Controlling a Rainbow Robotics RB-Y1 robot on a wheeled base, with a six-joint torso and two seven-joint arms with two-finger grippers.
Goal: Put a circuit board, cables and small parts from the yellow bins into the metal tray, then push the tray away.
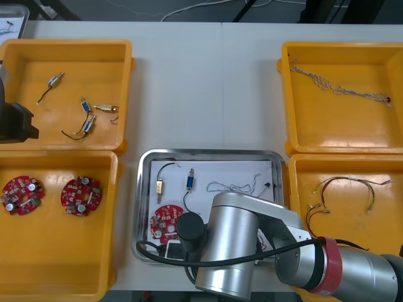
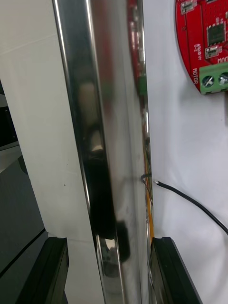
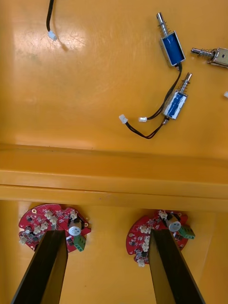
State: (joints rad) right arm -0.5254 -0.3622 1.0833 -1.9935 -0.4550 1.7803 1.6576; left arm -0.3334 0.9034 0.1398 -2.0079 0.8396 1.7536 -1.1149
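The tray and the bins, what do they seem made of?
Metal tray: polished metal, probably steel. Its rim, straddled by the right gripper, mirrors its surroundings; the floor is white. Yellow bins: likely moulded plastic, smooth and softly glossy under the left gripper, with rounded corners.

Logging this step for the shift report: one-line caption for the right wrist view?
Right gripper open astride the rim of the metal tray; red circuit board and black cable lie inside.

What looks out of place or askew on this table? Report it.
Nothing stands out. The circuit board, small metal parts and twisted cable lie inside the metal tray; the right tool straddles its near rim, and the left tool hangs open over the yellow bins.
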